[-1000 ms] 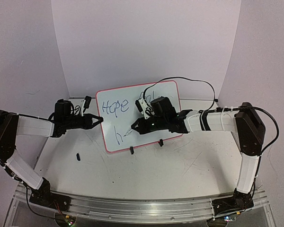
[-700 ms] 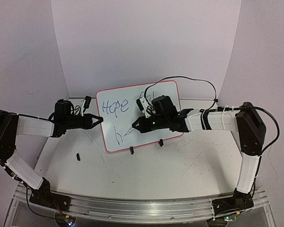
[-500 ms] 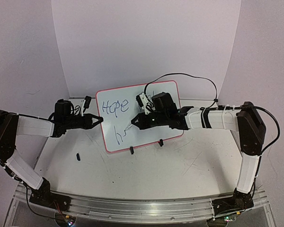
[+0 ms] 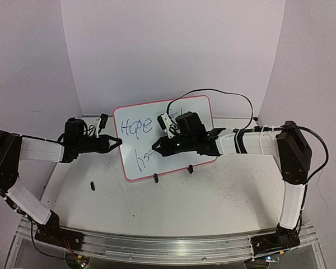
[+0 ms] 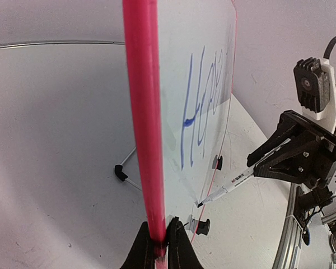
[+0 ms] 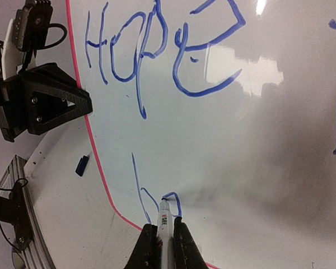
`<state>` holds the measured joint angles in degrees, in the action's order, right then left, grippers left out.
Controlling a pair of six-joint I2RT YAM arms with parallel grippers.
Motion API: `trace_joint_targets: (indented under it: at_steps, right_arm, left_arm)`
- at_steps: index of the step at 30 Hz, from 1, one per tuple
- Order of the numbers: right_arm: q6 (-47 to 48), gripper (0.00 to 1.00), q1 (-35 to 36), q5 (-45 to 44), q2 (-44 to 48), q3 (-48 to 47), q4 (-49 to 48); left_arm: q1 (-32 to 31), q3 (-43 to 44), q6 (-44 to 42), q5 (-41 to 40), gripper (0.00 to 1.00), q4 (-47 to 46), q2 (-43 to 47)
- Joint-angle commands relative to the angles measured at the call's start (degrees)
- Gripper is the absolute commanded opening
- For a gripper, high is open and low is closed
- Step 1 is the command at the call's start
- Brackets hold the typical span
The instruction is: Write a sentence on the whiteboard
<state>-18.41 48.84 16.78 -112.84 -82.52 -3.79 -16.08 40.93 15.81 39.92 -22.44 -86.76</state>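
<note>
The whiteboard stands tilted on the table, with a red-pink rim. My left gripper is shut on its left edge, the jaws pinching the rim. The sentence reads "Hope" in blue on the top line, with more strokes to its right partly hidden by my right arm. My right gripper is shut on a white marker. The marker touches the lower line, where an "h" and a small curved stroke stand.
A small dark cap lies on the table left of the board, also seen in the right wrist view. Two black clip feet hold the board's bottom edge. A black cable loops above the right arm.
My right gripper has shifted up and left with the marker, and the stroke after the "h" has grown. The left arm and the board have not moved.
</note>
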Motion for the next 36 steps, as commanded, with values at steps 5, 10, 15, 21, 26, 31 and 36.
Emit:
trace_joint_targets:
  at_steps: [5, 10, 15, 21, 26, 31, 36]
  right_arm:
    - [-0.8, 0.00, 0.0, -2.2, 1.1, 4.0, -1.4]
    - [-1.0, 0.00, 0.0, -3.0, 2.5, 6.1, -1.6]
    - [-0.3, 0.00, -0.3, -5.6, 4.1, 6.8, -1.6]
    - [1.2, 0.00, -1.7, -6.7, 7.4, 6.2, -1.6]
    - [1.9, 0.00, -0.1, 1.3, 8.2, 6.2, -3.7]
    - [1.8, 0.00, -0.9, 0.3, 7.8, 6.9, -4.2]
    - [2.0, 0.00, -2.4, 0.0, 7.9, 6.7, -4.3]
  left_arm:
    - [-0.3, 1.9, -3.9, -8.3, 0.00, 1.9, -1.2]
    - [-0.3, 1.9, -3.9, -8.3, 0.00, 2.0, -1.1]
    - [-0.3, 1.8, -3.9, -8.3, 0.00, 2.0, -1.0]
    - [-0.3, 2.0, -3.9, -8.4, 0.00, 2.0, -1.0]
    - [-0.3, 2.0, -3.9, -8.2, 0.00, 2.0, -1.5]
    - [-0.3, 2.1, -4.0, -8.2, 0.00, 2.0, -1.4]
    - [-0.3, 2.0, -3.9, -8.2, 0.00, 2.1, -1.1]
